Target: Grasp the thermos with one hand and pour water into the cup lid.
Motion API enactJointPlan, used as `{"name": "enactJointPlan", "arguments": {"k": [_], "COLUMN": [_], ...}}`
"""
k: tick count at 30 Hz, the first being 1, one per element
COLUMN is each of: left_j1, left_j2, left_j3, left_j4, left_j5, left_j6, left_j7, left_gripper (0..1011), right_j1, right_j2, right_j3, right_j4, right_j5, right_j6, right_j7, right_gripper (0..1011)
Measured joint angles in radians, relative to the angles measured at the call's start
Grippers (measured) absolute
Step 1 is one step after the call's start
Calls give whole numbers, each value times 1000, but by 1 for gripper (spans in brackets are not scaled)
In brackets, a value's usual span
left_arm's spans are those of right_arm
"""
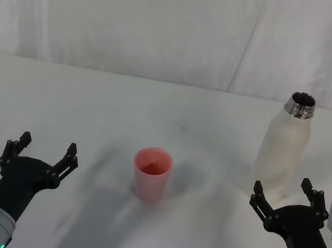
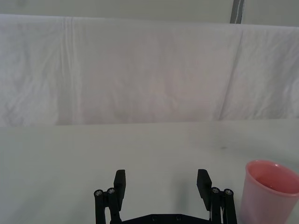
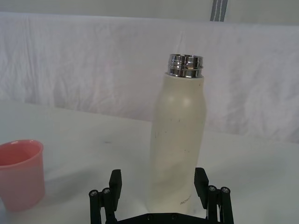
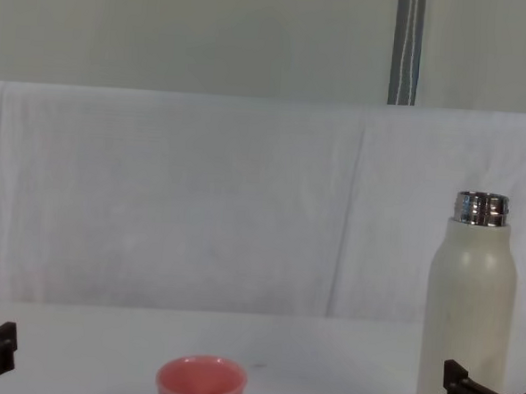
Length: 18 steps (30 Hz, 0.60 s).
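one thermos point(image 1: 284, 153), one cup lid point(image 1: 151, 173), two grippers. the thermos stands upright on the white counter point(image 1: 125, 101) toward the right side, uncapped, its steel neck bare. the cup lid stands upright near the middle of the counter, mouth up, well apart from the thermos on its left.

the right gripper point(image 1: 285, 197) sits low at the near right, just in front of the thermos base, jaws apart and holding nothing; in the right wrist view the thermos point(image 3: 179, 140) rises between and beyond the two jaws of that gripper point(image 3: 158, 182), and whether they touch it is hard to make out. the cup lid point(image 3: 21, 172) is cut off at that view's edge.

the left gripper point(image 1: 43, 155) rests at the near left, jaws apart and empty, well apart from the cup lid. from its wrist view the gripper point(image 2: 161, 182) faces bare counter, with the cup lid point(image 2: 271, 191) cut off at the corner.

in the chest view the thermos point(image 4: 469, 317) and cup lid point(image 4: 201, 385) are both cut off at the bottom, and just the tips of each gripper show. whether the cup lid holds water cannot be told.
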Motion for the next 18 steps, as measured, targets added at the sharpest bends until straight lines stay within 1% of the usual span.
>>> {"name": "enactJointPlan", "arguments": {"k": [18], "left_j1": [0], "left_j2": [0], "left_j3": [0], "left_j4": [0], "left_j5": [0], "left_j6": [0], "left_j7": [0], "left_gripper": [1001], "right_j1": [0], "right_j2": [0], "right_j3": [0], "right_j4": [0], "right_j5": [0], "right_j6": [0], "right_j7": [0], "right_gripper": [1001]}}
